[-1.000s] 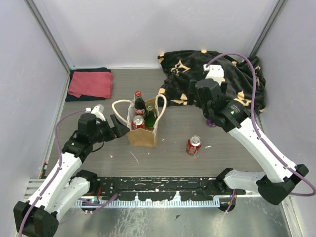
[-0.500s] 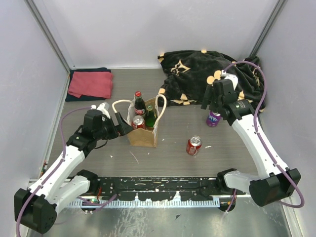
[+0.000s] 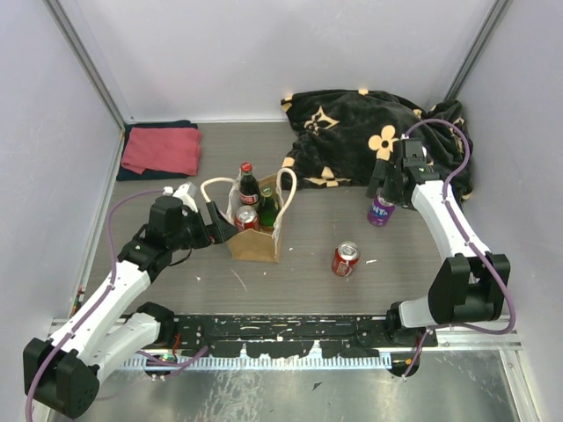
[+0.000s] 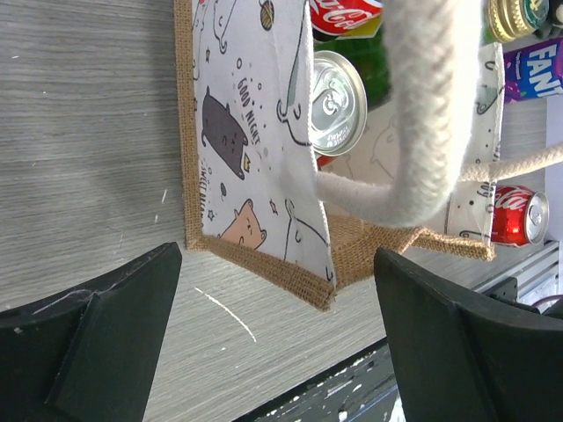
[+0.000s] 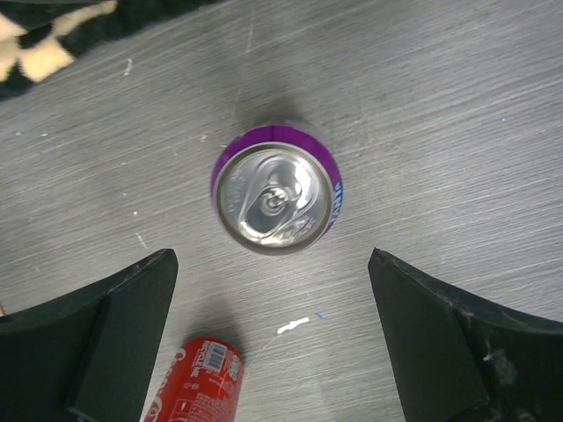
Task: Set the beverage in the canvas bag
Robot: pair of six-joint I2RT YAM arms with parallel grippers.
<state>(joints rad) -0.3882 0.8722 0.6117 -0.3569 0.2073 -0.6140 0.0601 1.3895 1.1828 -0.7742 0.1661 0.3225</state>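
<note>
1 can (image 4: pixel 339 88) half-hidden inside canvas bag (image 4: pixel 237 132).

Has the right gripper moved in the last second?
Yes. The right gripper swung down and rightward, uncovering the purple can its arm hid, and now hangs open above it.

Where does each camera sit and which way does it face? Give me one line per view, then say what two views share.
Top external: above and behind the bases, looking down on the table; both arms show whole.
Left wrist: on the left end effector, facing the canvas bag up close; its open fingers fill the lower corners.
Right wrist: on the right end effector, looking straight down on the upright purple can; open fingers in the lower corners.
Shared: the red can standing on the table shows in all three.
</note>
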